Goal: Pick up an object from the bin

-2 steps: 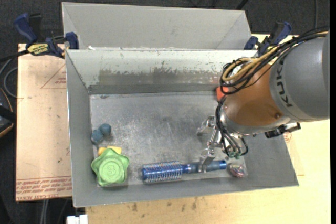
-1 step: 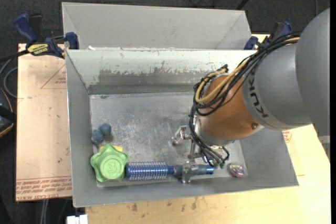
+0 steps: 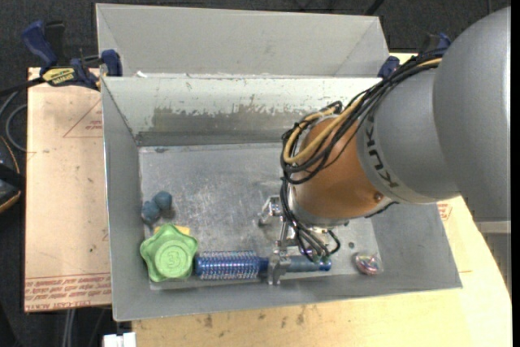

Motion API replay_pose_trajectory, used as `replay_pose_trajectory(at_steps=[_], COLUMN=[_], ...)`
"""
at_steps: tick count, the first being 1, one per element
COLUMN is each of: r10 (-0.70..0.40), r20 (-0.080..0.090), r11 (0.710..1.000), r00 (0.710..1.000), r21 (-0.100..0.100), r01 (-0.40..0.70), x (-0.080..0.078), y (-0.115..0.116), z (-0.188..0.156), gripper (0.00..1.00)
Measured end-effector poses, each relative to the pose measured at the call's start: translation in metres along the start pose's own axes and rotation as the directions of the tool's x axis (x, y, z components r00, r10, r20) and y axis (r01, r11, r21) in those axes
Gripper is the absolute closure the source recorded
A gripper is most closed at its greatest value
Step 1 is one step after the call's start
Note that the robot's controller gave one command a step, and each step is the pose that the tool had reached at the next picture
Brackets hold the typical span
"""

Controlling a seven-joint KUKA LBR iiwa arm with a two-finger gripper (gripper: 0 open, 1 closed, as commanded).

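My gripper (image 3: 279,254) is low over the bin floor near the front wall, mostly hidden under the arm's orange cover. Its metal parts stand at the right end of a blue ribbed cylinder (image 3: 230,265) that lies along the front wall. I cannot tell whether they touch it. A green lobed knob (image 3: 169,254) sits against the cylinder's left end in the front left corner. A small pinkish round thing (image 3: 366,262) lies on the floor just right of the gripper.
A small blue-grey lump (image 3: 156,206) lies by the left wall, behind the green knob. The arm and its orange cover hang over the right half of the bin, with cables looped round the wrist.
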State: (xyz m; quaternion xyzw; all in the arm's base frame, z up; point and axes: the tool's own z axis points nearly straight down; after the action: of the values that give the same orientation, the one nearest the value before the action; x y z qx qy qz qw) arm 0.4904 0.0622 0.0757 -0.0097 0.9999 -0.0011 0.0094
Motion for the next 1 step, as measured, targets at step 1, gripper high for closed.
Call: replay_pose_trajectory(at_steps=[1], r10=[0.078], r20=[-0.010], r11=[0.997], r00=[0.997], r21=[0.002], r01=[-0.078], x=[-0.0065], y=[0.0296], z=[0.0012], gripper=[0.00])
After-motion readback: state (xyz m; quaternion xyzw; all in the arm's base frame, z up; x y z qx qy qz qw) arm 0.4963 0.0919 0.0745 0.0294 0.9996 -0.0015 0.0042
